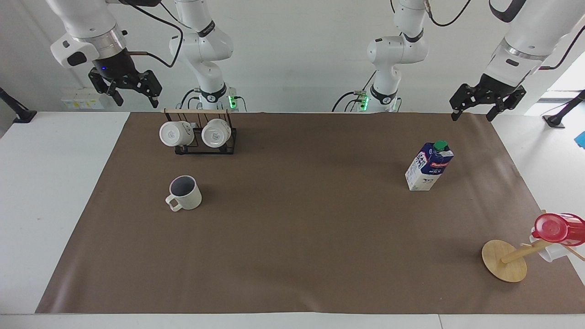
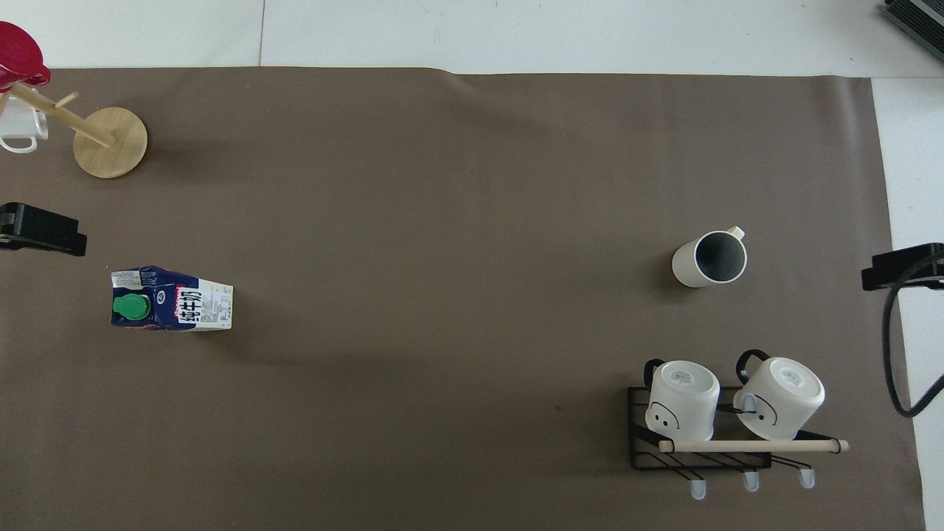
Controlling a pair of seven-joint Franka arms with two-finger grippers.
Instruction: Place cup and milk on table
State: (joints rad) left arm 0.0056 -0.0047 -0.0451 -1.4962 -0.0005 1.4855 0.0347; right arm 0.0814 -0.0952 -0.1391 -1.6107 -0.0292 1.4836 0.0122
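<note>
Both task things already stand upright on the desk (image 1: 292,283): cup (image 1: 184,193) toward my right arm's end, farther from me than the mug rack (image 1: 205,135); milk (image 1: 429,166) toward my left arm's end. My right hand (image 1: 125,86) and left hand (image 1: 486,99) hang spread and empty, raised well clear. Not done yet: my right arm is just setting out.

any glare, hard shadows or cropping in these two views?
Facing view: bright window patch at the edge by the left end effector; soft shadows beside the cup and milk. Overhead view: even light, faint shadows, no glare on the brown sheet; the red cup is cropped at the corner, the right end effector at the edge.
</note>
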